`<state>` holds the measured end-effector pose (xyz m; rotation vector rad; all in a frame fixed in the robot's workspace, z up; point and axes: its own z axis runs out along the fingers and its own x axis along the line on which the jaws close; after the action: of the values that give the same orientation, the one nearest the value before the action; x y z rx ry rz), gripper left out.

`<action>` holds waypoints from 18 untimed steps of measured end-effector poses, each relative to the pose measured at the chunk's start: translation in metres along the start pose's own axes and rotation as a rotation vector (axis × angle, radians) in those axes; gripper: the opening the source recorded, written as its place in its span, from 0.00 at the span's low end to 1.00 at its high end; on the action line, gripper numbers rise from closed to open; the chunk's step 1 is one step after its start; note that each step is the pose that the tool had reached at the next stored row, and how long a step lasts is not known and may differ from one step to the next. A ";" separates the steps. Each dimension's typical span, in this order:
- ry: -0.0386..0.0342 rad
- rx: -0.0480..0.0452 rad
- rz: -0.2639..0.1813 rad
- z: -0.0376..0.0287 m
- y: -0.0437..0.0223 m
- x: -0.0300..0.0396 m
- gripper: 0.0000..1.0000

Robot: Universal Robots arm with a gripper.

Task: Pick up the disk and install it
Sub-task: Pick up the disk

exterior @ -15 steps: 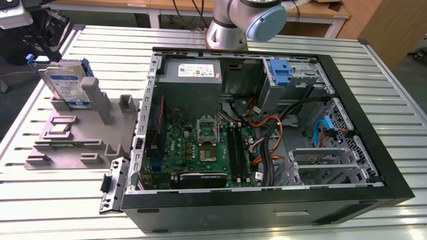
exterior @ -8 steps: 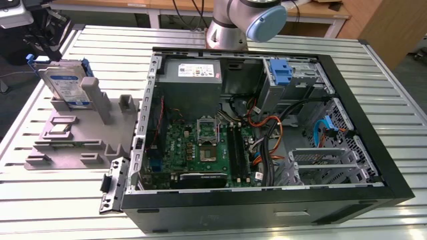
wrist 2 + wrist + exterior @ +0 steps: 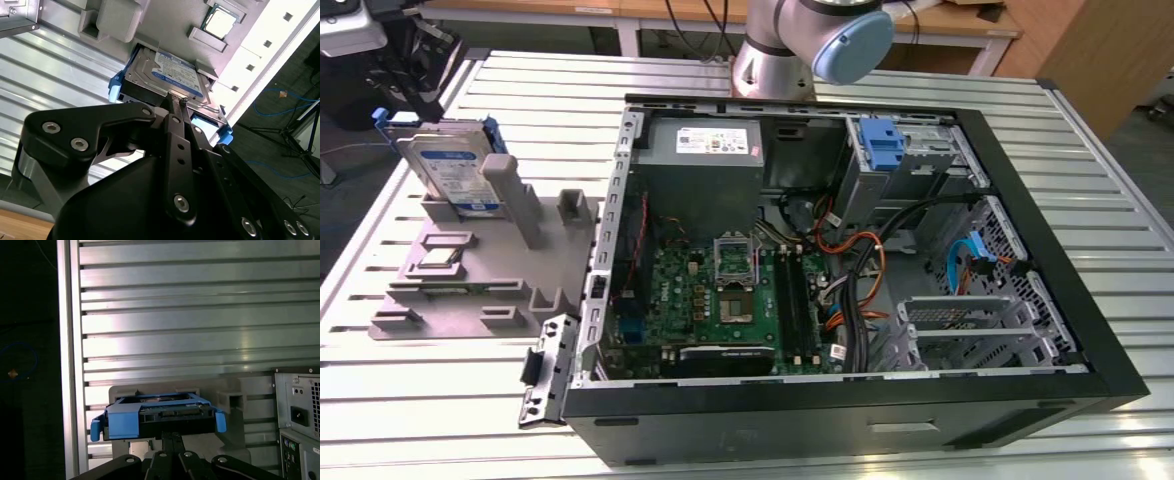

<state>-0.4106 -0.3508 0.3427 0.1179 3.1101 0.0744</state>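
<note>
The disk is a silver-grey drive with a blue-and-white label in a blue carrier. It stands on edge in a slot of the grey fixture at the exterior view's left. My gripper hangs just above its top edge. In both wrist views the two thin fingers lie pressed together, shut, with their tips right at the disk's near edge. I see nothing held between them. The first wrist view has the disk's end face and blue carrier just beyond the gripper.
The open computer case lies on the slatted metal table, with the power supply, motherboard and cables inside. A bare blue bracket sits in the upper bay and a metal drive cage lower down. A processor chip rests on the fixture.
</note>
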 end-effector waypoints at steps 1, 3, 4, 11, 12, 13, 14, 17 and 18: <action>0.0000 0.0000 0.000 0.0001 0.0024 0.0002 0.10; 0.0000 0.0000 0.000 0.0002 0.0044 0.0003 0.10; 0.0000 0.0000 0.000 0.0002 0.0047 0.0003 0.10; 0.0001 0.0000 0.000 0.0002 0.0052 0.0004 0.10; 0.0000 0.0000 0.000 0.0002 0.0052 0.0004 0.10; 0.0000 0.0000 0.000 0.0002 0.0052 0.0004 0.10; 0.0000 0.0000 0.000 0.0002 0.0052 0.0004 0.10; 0.0002 -0.0001 -0.003 0.0002 0.0053 0.0004 0.10; 0.0003 -0.0002 -0.007 0.0003 0.0053 0.0004 0.10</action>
<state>-0.4106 -0.3456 0.3427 0.1074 3.1106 0.0746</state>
